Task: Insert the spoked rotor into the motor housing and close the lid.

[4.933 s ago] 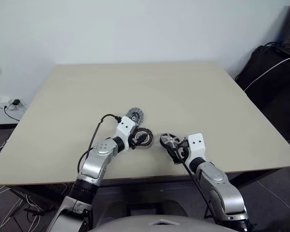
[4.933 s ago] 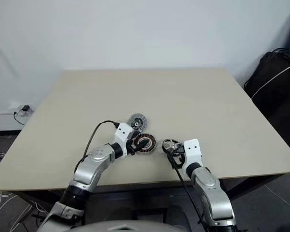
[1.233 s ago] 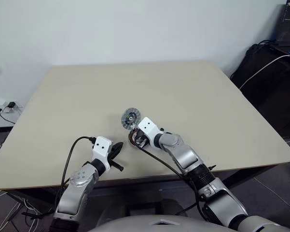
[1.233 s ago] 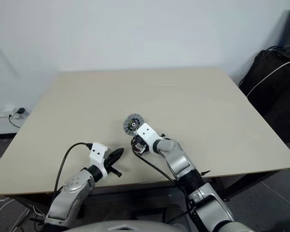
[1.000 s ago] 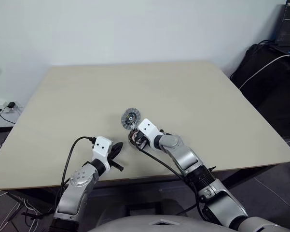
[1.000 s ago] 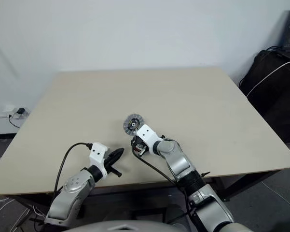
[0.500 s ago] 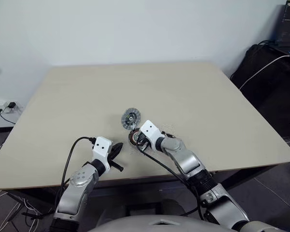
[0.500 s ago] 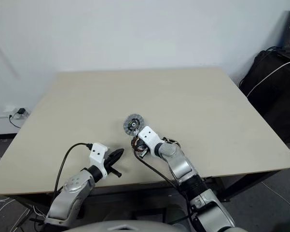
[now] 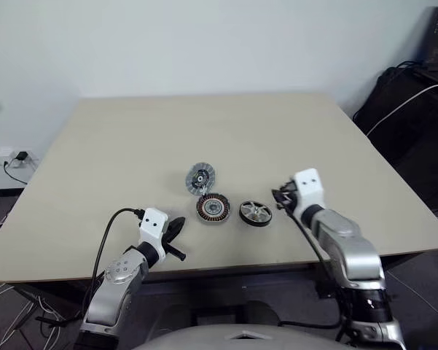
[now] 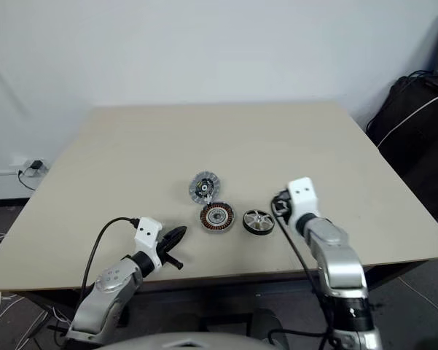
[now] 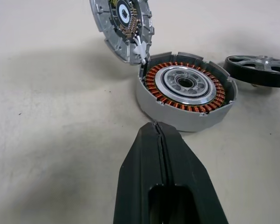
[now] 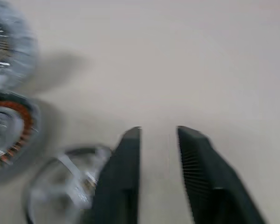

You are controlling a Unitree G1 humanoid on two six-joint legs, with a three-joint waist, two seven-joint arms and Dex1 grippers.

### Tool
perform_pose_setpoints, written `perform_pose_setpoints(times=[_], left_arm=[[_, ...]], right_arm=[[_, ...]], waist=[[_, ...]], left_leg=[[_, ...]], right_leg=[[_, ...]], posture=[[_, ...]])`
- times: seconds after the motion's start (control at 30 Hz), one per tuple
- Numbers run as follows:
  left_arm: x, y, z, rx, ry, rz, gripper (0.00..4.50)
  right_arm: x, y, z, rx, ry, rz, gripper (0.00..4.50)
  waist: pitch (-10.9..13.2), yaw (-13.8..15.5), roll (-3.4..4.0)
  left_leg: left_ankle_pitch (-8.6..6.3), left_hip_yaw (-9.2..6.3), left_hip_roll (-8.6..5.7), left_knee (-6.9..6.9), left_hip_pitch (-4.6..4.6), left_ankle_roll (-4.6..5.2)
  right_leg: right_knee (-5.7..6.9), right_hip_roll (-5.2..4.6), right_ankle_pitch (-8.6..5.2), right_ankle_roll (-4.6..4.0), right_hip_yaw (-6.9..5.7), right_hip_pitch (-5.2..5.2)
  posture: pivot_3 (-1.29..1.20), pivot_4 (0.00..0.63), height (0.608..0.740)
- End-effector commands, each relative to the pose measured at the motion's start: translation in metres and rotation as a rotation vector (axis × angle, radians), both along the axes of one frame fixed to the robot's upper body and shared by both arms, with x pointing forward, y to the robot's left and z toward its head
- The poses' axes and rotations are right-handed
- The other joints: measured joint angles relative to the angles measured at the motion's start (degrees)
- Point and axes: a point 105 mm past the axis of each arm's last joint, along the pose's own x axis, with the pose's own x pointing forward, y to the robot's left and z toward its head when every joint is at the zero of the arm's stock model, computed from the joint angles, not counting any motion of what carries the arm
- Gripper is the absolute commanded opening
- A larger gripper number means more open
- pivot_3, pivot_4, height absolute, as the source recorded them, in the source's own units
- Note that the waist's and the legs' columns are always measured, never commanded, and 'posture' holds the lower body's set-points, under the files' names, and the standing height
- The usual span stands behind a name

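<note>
Since the earlier frame the right gripper (image 9: 280,195) has been drawn away from the motor housing (image 9: 213,208) toward the robot's right; its fingers (image 12: 126,163) are seen parted with nothing between them. The spoked rotor (image 9: 256,213) is left lying flat on the table (image 9: 131,146), just right of the housing. The lid (image 9: 201,178) is propped tilted against the housing's far rim. The left gripper (image 9: 176,226) is kept pressed together, empty, near the housing's left.

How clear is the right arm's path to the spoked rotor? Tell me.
Probably clear, yes. The spoked rotor lies flat on the table just beside the right gripper, whose fingers stand apart and empty, with nothing between them.
</note>
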Motion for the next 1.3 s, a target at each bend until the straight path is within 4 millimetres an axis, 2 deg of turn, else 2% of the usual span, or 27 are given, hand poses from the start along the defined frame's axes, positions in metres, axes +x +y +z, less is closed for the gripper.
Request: perform_pose_setpoints(times=[0.03, 0.1, 0.2, 0.3, 0.43, 0.67, 1.1, 1.2, 1.3], left_arm=[[0.002, -0.003, 0.006, -0.007, -0.02, -0.018, 0.0], [0.003, -0.003, 0.006, -0.005, -0.016, -0.025, 0.0], [0.004, -0.004, 0.005, -0.003, -0.012, -0.034, 0.0], [0.004, -0.005, 0.005, -0.004, -0.008, -0.04, 0.0], [0.004, -0.006, 0.004, -0.005, -0.005, -0.044, 0.0], [0.003, -0.006, 0.004, -0.009, -0.005, -0.039, 0.0], [0.001, -0.004, 0.004, -0.008, -0.001, -0.028, 0.0], [0.002, -0.004, 0.004, -0.007, -0.002, -0.031, 0.0], [0.003, -0.003, 0.005, -0.005, -0.004, -0.033, 0.0]], right_arm=[[-0.014, -0.006, 0.003, 0.122, 0.066, -0.08, 2.61], [-0.023, -0.002, -0.004, 0.309, 0.152, -0.152, 3.25], [-0.031, 0.014, -0.006, 0.62, 0.244, -0.199, 3.25], [-0.032, 0.027, -0.005, 0.799, 0.298, -0.22, 3.25], [-0.032, 0.036, -0.01, 0.909, 0.358, -0.236, 3.25], [-0.031, 0.041, -0.026, 0.953, 0.414, -0.269, 3.25], [-0.022, 0.053, -0.028, 1.13, 0.382, -0.267, 3.25], [-0.02, 0.056, -0.029, 1.144, 0.38, -0.277, 2.61], [-0.02, 0.059, -0.032, 1.147, 0.389, -0.288, 1.67]], waist=[[0.0, 0.04, 0.01], [0.01, 0.01, 0.02], [0.02, 0.05, 0.07], [0.09, 0.08, 0.25], [0.08, 0.2, 0.32], [0.02, -0.18, 0.5], [0.05, -0.94, 0.54], [0.05, -1.12, 0.54], [0.05, -1.32, 0.54]], left_leg=[[0.0, 0.0, 0.01, 0.01, 0.01, 0.0], [0.01, 0.03, 0.01, 0.02, 0.04, 0.02], [0.02, 0.01, 0.06, 0.02, 0.06, 0.01], [0.03, 0.03, 0.01, 0.03, 0.06, 0.04], [-0.02, 0.01, -0.06, 0.02, 0.07, 0.15], [-0.02, 0.06, -0.05, -0.07, -0.05, 0.1], [0.0, 0.07, -0.03, -0.05, -0.02, 0.12], [0.0, 0.07, -0.03, -0.05, -0.01, 0.12], [0.0, 0.07, -0.03, -0.05, -0.01, 0.13]], right_leg=[[0.0, 0.0, 0.0, 0.01, 0.0, 0.02], [0.02, 0.01, -0.01, 0.02, 0.01, 0.03], [0.05, 0.06, 0.0, 0.03, -0.01, 0.06], [0.05, 0.01, 0.04, 0.09, 0.0, -0.05], [-0.05, -0.04, 0.18, 0.33, -0.05, -0.12], [-0.02, -0.05, 0.07, 0.13, -0.02, -0.1], [-0.02, 0.01, -0.01, 0.06, -0.03, -0.03], [-0.02, 0.0, -0.01, 0.07, -0.03, -0.02], [-0.02, 0.01, -0.01, 0.08, -0.02, -0.01]], posture=[[0.0, 0.0, 0.74], [0.0, 0.0, 0.74], [0.0, 0.0, 0.74], [0.0, 0.0, 0.74], [0.0, 0.0, 0.74], [0.0, 0.0, 0.74], [0.0, 0.0, 0.74], [0.0, 0.0, 0.74], [0.0, 0.0, 0.74]])
